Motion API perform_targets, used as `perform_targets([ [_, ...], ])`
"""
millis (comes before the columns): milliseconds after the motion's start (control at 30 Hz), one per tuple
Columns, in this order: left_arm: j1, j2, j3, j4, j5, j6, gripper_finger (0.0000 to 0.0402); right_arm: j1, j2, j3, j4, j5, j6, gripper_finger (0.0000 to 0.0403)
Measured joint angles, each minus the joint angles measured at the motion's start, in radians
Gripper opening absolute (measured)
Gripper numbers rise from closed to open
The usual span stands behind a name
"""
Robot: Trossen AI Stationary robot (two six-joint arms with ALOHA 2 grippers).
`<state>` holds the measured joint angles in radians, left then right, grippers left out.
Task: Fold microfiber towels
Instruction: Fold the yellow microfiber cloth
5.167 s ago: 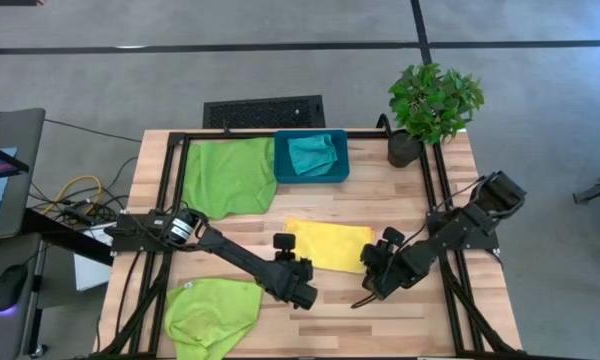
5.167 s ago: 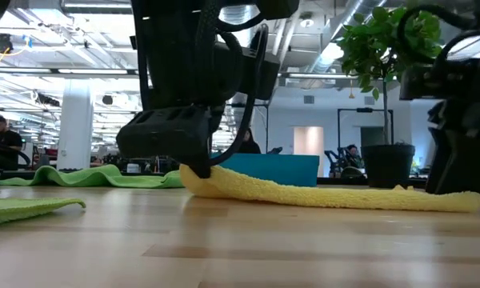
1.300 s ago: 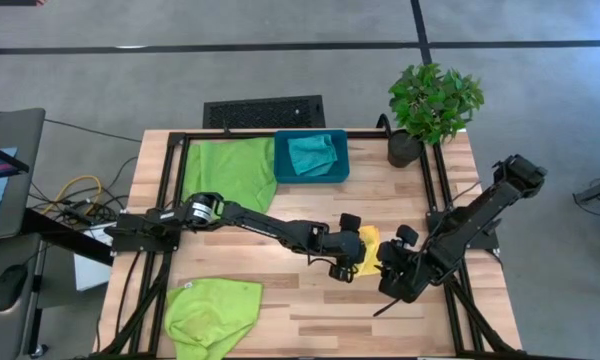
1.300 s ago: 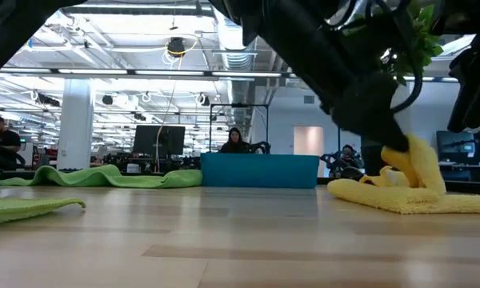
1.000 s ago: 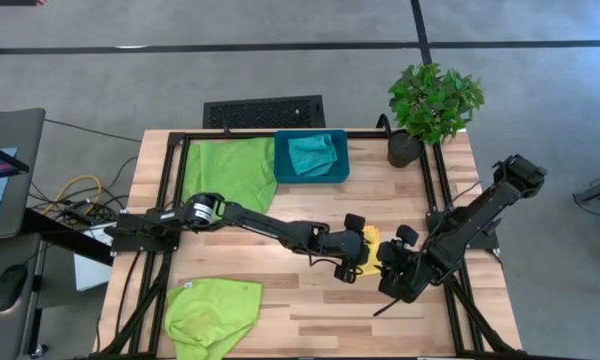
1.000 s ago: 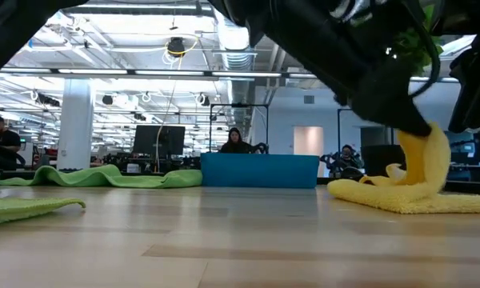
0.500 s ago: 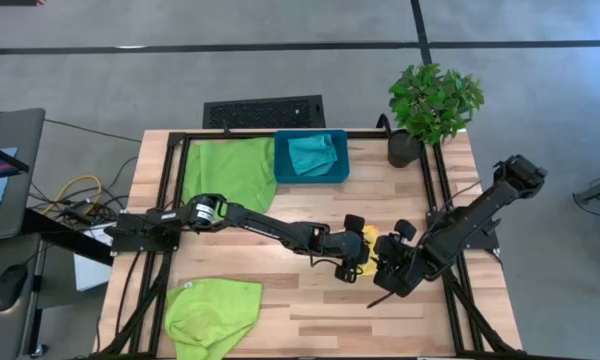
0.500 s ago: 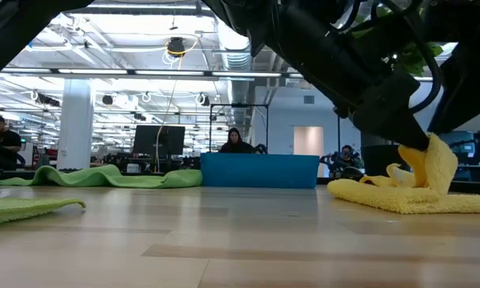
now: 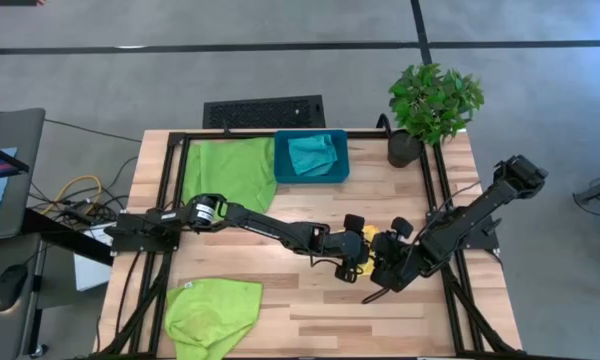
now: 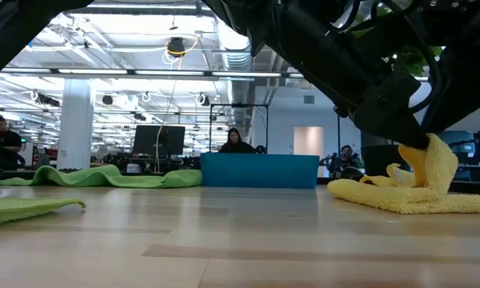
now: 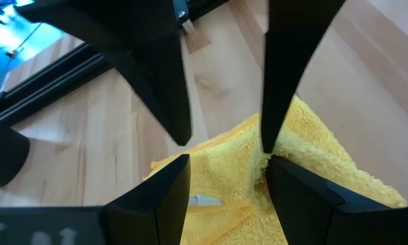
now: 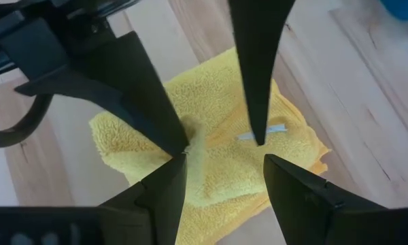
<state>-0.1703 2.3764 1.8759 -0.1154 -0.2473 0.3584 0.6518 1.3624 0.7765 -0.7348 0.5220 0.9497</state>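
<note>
High view: the left gripper (image 9: pixel 354 252) and right gripper (image 9: pixel 388 262) meet over the yellow towel (image 9: pixel 369 236) at the table's (image 9: pixel 310 315) right-centre. Open wood lies near and left.

Low view: one towel corner stands lifted; the rest lies flat.

Left wrist view: fingers (image 11: pixel 277 75) spread, one touching a fold, gripping nothing.

Right wrist view: fingers (image 12: pixel 255 64) spread above the folded towel. Green towels (image 9: pixel 230 172), bin (image 9: pixel 311 157) and plant (image 9: pixel 430 105) stand clear.

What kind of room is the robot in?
Probably a big open lab or workshop-style office. Behind the wooden table there are bare pipes and ducts on the ceiling, a desk monitor, and people sitting at desks, like one person in the back.
</note>
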Motion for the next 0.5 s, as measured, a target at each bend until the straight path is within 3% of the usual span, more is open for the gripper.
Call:
perform_targets([
  [500, 0.000, 0.000, 0.000, 0.008, -0.003, 0.000, 0.0183, 0.000, 0.001, 0.000, 0.003, -0.001, 0.001, 0.0221],
])
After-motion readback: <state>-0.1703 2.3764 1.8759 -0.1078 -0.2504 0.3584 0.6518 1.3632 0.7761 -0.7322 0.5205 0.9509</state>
